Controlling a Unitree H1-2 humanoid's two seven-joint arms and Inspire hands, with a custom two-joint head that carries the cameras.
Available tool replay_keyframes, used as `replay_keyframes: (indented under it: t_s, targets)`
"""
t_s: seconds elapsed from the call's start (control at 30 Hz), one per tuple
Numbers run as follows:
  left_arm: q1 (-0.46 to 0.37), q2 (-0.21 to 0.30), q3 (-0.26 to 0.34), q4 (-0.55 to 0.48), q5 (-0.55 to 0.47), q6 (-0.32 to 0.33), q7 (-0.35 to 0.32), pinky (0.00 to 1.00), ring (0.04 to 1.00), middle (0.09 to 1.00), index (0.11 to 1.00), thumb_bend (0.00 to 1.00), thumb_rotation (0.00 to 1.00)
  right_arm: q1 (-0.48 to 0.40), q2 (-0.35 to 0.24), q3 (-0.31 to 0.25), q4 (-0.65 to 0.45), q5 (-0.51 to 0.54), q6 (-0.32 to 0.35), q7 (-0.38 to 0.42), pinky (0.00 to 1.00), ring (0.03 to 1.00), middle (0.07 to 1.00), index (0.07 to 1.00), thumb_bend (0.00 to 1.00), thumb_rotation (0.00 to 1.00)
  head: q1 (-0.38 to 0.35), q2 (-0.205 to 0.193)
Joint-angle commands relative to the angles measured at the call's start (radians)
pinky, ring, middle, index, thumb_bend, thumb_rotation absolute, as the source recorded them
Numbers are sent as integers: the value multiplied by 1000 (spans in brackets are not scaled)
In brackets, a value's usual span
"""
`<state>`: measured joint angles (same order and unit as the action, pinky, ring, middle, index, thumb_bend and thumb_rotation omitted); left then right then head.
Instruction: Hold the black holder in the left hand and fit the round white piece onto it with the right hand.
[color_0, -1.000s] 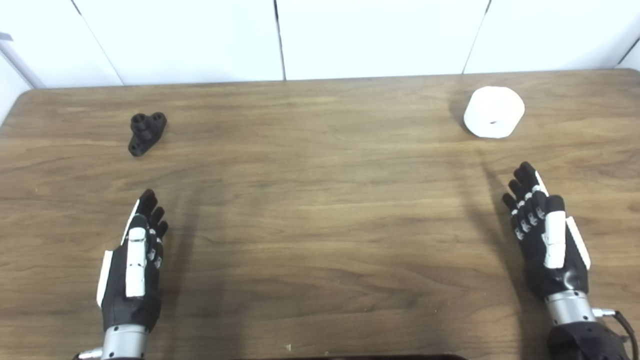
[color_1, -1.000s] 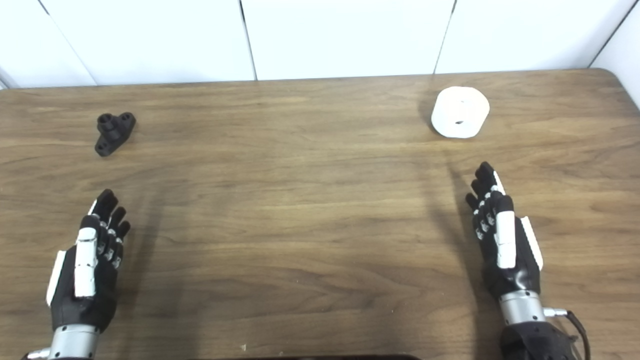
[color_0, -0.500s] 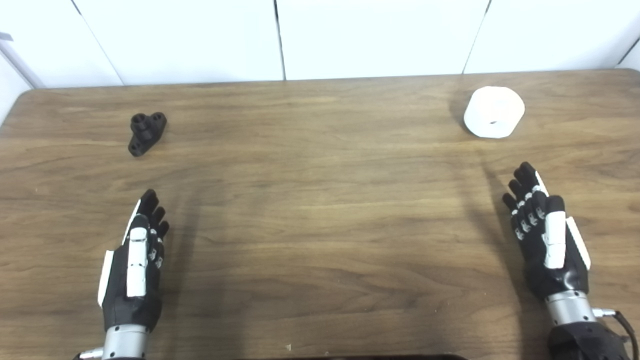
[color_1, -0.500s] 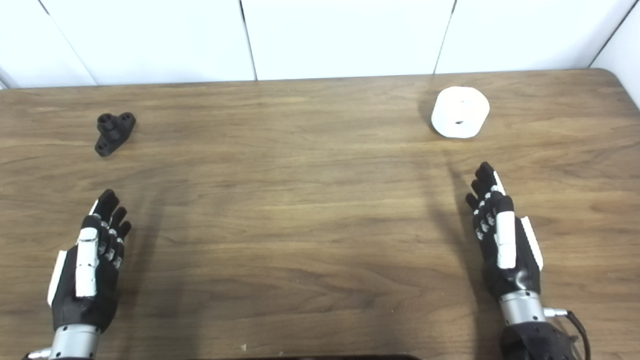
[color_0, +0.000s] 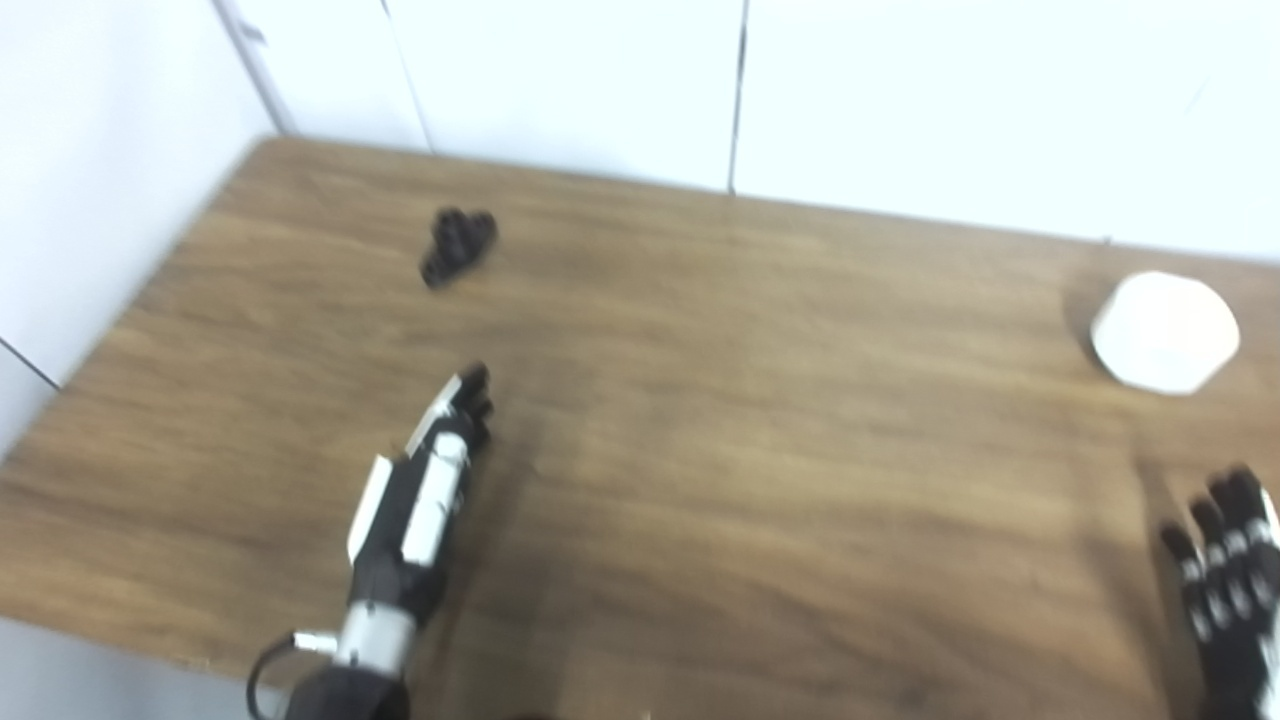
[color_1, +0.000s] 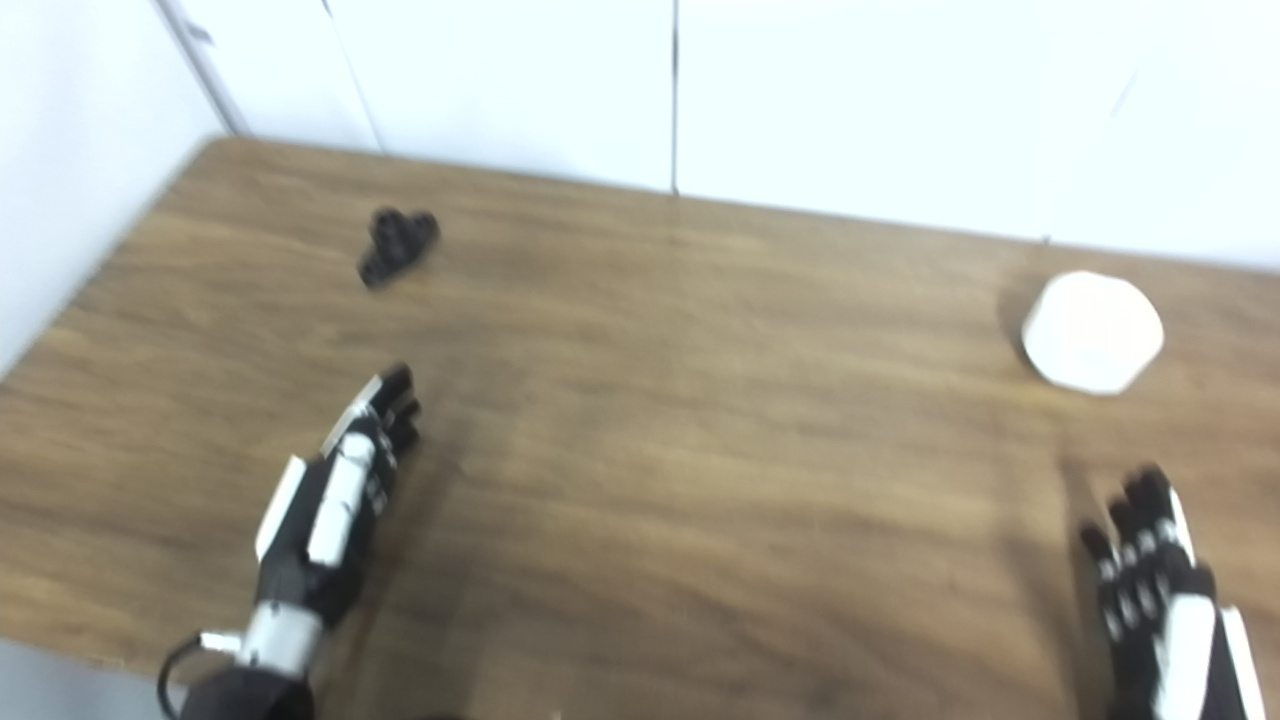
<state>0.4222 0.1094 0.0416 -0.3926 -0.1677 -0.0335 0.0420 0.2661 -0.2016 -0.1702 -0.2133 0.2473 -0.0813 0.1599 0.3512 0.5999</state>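
The small black holder (color_0: 457, 243) lies on the wooden table (color_0: 760, 450) at the far left, also in the right eye view (color_1: 398, 243). The round white piece (color_0: 1165, 332) lies at the far right, also in the right eye view (color_1: 1092, 332). My left hand (color_0: 423, 497) is open and empty over the table, fingers straight, well short of the holder. My right hand (color_1: 1160, 600) is open and empty at the lower right, below the white piece, partly cut off by the picture's edge. The picture is blurred.
White wall panels (color_0: 900, 100) stand behind the table. The table's left edge (color_0: 150, 290) and its front left edge now show, with a white wall to the left.
The whole picture has shifted and tilted, so the camera has turned left. The holder and white piece lie where they were. Both hands stay open; the left hand is about as far from the holder as before.
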Motion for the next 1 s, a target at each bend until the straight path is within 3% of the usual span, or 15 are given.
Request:
replay_keyframes:
  t_s: [0.0, 0.1, 0.33, 0.43, 0.5, 0.67, 0.83, 0.97]
  targets:
    - [45, -77, -19, 0, 27, -50, 10, 962, 972, 975, 940, 430, 839, 15, -23, -10, 22, -8, -27, 7, 1000, 1000, 1000, 996, 619, 1000, 7, -7]
    - [48, -77, -29, 20, 30, -74, 10, 966, 980, 982, 948, 420, 834, 16, -19, -16, 51, -11, -56, 3, 1000, 1000, 994, 982, 653, 997, 14, -29]
    - [50, -72, -38, 71, 39, -139, 15, 977, 983, 980, 949, 421, 783, 28, -9, -23, 85, -1, -91, -1, 962, 954, 939, 911, 619, 912, 6, -60]
    - [53, -70, -39, 77, 41, -148, 20, 981, 985, 980, 944, 441, 765, 35, -9, -21, 82, -4, -94, 0, 981, 958, 940, 912, 638, 920, -3, -61]
    - [56, -69, -42, 74, 42, -148, 23, 988, 989, 981, 946, 449, 759, 38, -10, -20, 81, -4, -97, 1, 943, 934, 921, 897, 638, 915, -5, -64]
    - [60, -71, -43, 99, 56, -175, 32, 999, 991, 978, 939, 472, 720, 42, -10, -20, 100, -13, -112, 1, 956, 943, 928, 904, 648, 928, -7, -96]
    - [66, -79, -34, 100, 118, -191, 62, 920, 937, 934, 894, 502, 538, 50, -7, -20, 97, 9, -105, 5, 997, 973, 954, 934, 662, 933, -19, -97]
    - [57, -69, -14, 74, 135, -187, 72, 913, 932, 926, 880, 512, 399, 55, -2, -18, 87, 11, -100, 2, 1000, 984, 960, 936, 648, 931, -26, -94]
